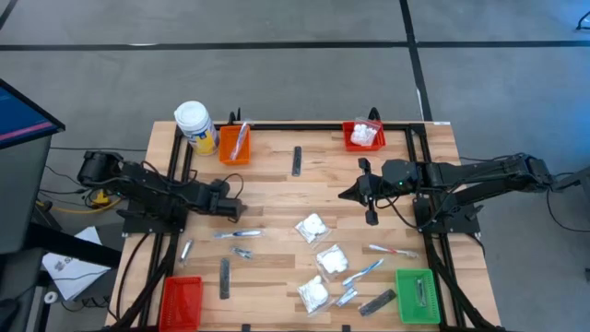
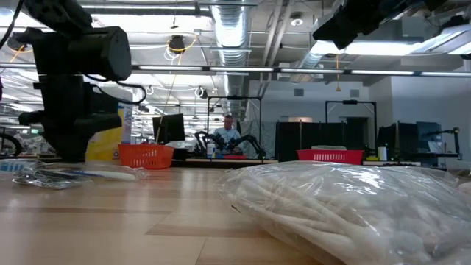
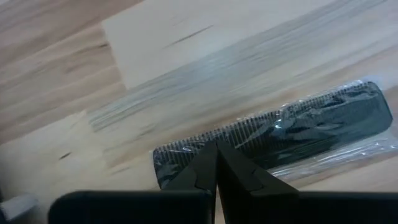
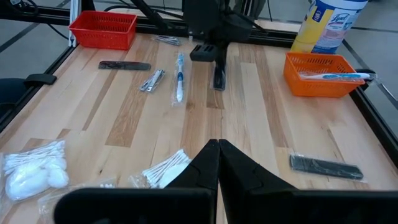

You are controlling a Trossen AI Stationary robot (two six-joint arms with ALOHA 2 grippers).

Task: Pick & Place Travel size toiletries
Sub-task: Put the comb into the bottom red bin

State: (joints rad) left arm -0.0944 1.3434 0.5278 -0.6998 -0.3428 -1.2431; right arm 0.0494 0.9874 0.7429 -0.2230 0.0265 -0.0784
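Both grippers were seen fully closed: the left gripper [image 1: 238,208] was poised at the table's [image 1: 277,189] nine o'clock side, holding a wrapped dark comb [image 3: 292,134], and the right gripper [image 1: 348,193] empty at three o'clock. Toiletries were scattered toward six o'clock, among them a white packet [image 1: 313,227] and a toothbrush [image 1: 365,270].

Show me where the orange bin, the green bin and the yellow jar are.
orange bin [image 1: 234,146], high view, its bottom.
green bin [image 1: 417,296], high view, its middle floor.
yellow jar [image 1: 193,118], high view, its white cap.
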